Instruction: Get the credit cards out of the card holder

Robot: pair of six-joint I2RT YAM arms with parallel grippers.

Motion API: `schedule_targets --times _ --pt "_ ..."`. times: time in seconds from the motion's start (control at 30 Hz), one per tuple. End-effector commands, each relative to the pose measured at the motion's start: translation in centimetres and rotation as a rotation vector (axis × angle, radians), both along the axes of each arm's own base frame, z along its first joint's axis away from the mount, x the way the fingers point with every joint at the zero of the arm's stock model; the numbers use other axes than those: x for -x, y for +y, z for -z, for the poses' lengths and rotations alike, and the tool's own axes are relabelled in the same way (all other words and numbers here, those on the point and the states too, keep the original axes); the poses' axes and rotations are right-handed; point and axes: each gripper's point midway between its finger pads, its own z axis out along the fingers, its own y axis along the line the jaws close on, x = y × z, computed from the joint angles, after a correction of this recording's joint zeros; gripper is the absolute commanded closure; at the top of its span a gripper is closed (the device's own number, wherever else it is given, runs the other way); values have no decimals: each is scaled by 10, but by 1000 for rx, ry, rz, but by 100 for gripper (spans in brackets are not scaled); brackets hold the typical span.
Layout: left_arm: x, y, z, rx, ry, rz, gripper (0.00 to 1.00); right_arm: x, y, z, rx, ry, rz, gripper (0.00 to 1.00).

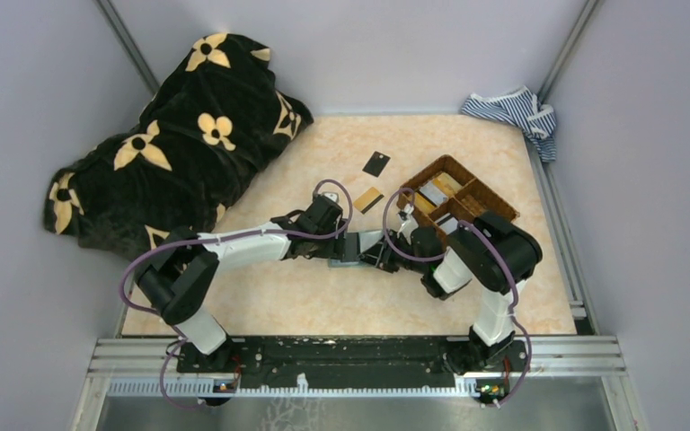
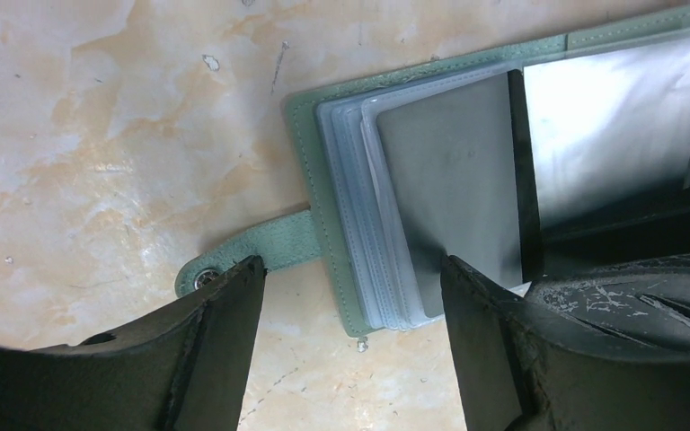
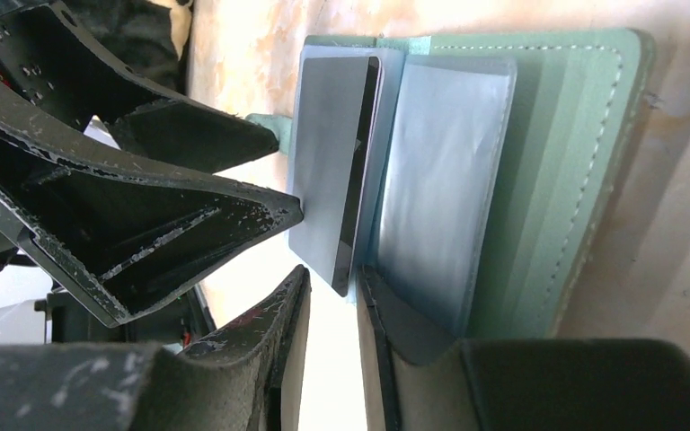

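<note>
A black flower-patterned blanket (image 1: 171,135) lies far left on the surface (image 1: 323,305). The left hand (image 2: 350,265) is released, its fingers spread wide over the snap-tab edge of the green card holder (image 2: 305,153), which lies open and flat at mid-surface. A grey credit card (image 2: 449,180) sits tilted among its clear sleeves. The right hand (image 3: 334,283) brackets that card's corner with its fingers set narrow; I cannot tell if they pinch it. Behind lie a gold card (image 1: 368,199) and a black card (image 1: 376,163), then a brown basket (image 1: 454,166) and a striped cloth (image 1: 517,112).
</note>
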Motion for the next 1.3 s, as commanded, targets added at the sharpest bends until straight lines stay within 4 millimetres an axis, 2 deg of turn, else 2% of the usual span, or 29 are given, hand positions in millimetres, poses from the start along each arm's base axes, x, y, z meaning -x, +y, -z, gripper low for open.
schedule_targets --times 0.0,0.2,0.3,0.5,0.9,1.0,1.27 --pt "8 17 25 -86 51 -14 24 0 6 -9 -57 -30 -24 74" --pt "9 18 28 -91 58 -11 24 1 5 -10 -57 -37 -22 88" --pt "9 18 30 -95 66 -9 24 1 4 -12 -51 -44 -19 100" --pt "9 17 36 -101 77 -11 23 3 2 -13 -49 -50 -20 100" --pt "6 17 39 -60 93 -22 23 7 -17 -12 39 -70 33 100" --pt "6 16 40 -53 95 -21 23 5 -19 -20 46 -96 44 100" --pt "4 19 42 -45 98 -29 23 8 -32 -14 84 -86 76 100"
